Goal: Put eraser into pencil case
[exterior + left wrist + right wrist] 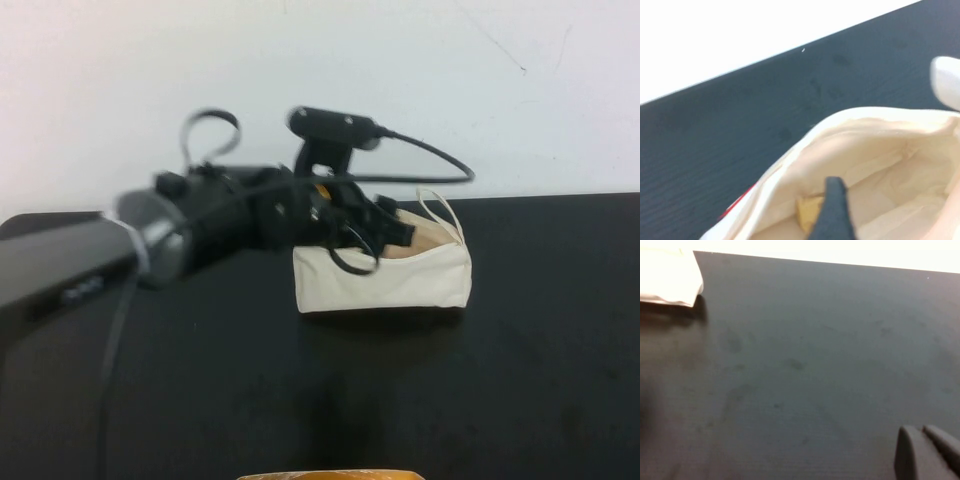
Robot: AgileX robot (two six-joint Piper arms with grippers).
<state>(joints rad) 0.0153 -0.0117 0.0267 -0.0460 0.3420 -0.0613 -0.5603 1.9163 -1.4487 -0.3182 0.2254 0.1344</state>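
Observation:
The cream fabric pencil case lies on the black table with its mouth open upward. My left gripper reaches from the left over that mouth. In the left wrist view one dark finger is above the case, with a wide gap beside it, so the gripper looks open. A yellowish eraser lies on the case's inner lining, partly behind that finger. My right gripper is shut and empty, low over bare table, out of the high view. A corner of the case shows in its view.
The black table ends at a white wall behind. The case's cord loop sticks up at its right end. A red patch shows beside the case. An orange edge lies at the table's front.

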